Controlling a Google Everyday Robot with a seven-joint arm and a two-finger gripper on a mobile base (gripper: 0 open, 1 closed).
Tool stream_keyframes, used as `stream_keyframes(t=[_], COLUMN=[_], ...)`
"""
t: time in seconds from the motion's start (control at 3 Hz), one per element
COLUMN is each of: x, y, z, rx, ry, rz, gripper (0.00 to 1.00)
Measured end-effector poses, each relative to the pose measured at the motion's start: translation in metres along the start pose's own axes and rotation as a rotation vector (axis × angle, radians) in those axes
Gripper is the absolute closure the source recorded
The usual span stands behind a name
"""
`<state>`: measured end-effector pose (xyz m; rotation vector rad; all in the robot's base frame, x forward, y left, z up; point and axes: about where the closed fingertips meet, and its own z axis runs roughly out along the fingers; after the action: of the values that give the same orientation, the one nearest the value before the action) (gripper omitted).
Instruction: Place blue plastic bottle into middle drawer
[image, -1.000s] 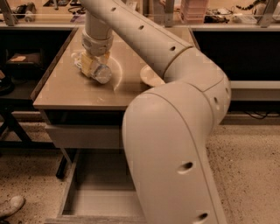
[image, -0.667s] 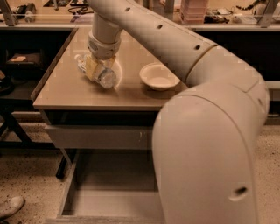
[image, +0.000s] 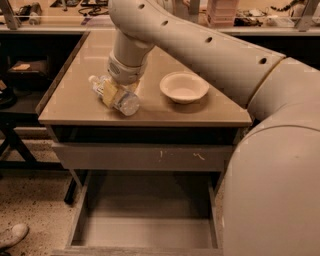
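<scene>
The blue plastic bottle (image: 114, 95) is small and clear, with a white cap at its left end and a pale label. It lies slanted on the tabletop (image: 70, 102), left of centre near the front edge. My gripper (image: 121, 86) comes down from above and is shut on the bottle's middle, its wrist hiding part of the bottle. The middle drawer (image: 150, 220) stands pulled open below the table, its flat grey floor bare.
A white round bowl (image: 184, 87) sits on the table to the right of the bottle. A grey drawer front with pale scratch marks (image: 145, 157) lies between tabletop and open drawer. My large arm (image: 270, 150) fills the right side. A shoe (image: 12, 236) is at lower left.
The gripper and the bottle have moved together a little toward the table's front edge. My arm has swung right, uncovering the bowl. The bowl has not moved.
</scene>
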<state>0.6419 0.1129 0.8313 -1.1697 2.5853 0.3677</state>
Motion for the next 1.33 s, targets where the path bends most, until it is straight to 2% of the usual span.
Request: stream_keyframes(t=[0.33,0.67,1.0,1.33], x=[-0.001,0.017,0.054,0.097], y=[0.000,0.020,0.058,0.096], z=[-0.002,-0.011,-0.031,-0.050], rx=[0.000,-0.012,-0.010,0.017], ry=[0.000,0.006,0.012,0.012], rz=[0.000,0.030,0.105,0.204], gripper=[1.00,1.00,1.00,1.00])
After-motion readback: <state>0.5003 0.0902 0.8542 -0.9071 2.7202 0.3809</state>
